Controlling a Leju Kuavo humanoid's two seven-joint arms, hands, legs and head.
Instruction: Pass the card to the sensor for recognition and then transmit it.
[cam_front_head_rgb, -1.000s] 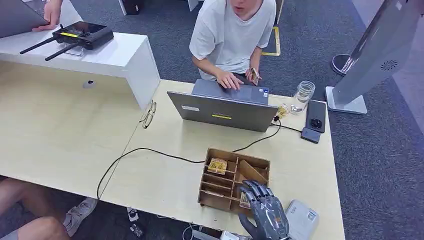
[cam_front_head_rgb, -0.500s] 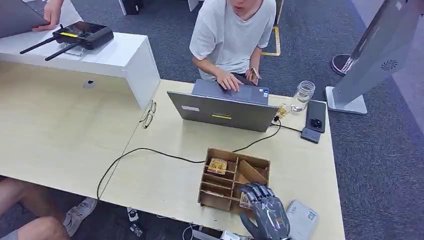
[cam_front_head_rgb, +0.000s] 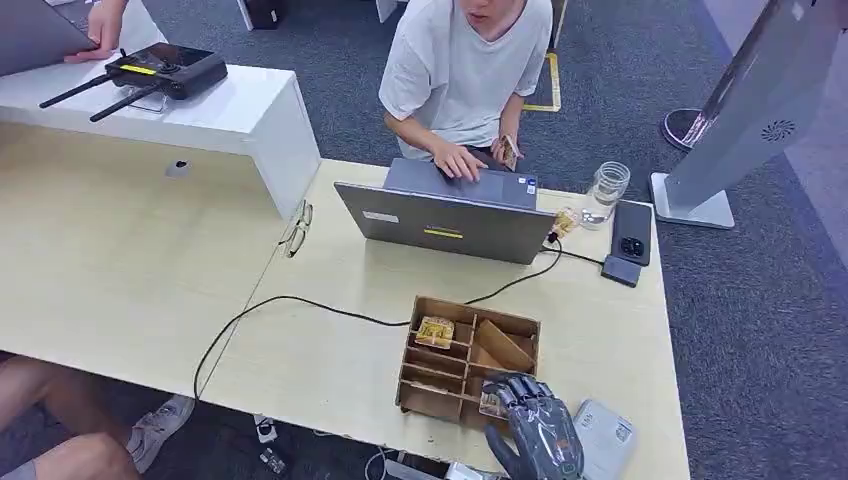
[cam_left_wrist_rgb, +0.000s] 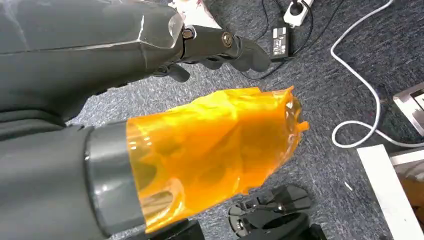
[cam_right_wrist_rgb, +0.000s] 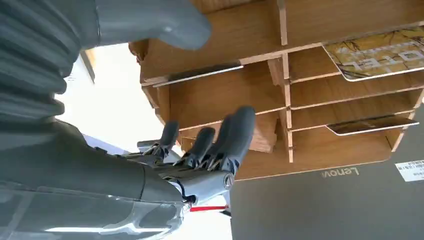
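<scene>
Our right hand hovers over the wooden box's near right corner, fingers spread, holding nothing. Three cards stand in the box, long sides crosswise. Our left hand is open above the carpet.

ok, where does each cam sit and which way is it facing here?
Head view: high on the body, looking forward and down at the table; the right robot hand shows at the wooden organizer.
Left wrist view: behind the left robot hand, facing the carpet and cables.
Right wrist view: behind the right robot hand, facing the organizer and laptop.
Head and right wrist views share the organizer, the laptop and the right robot hand.
</scene>
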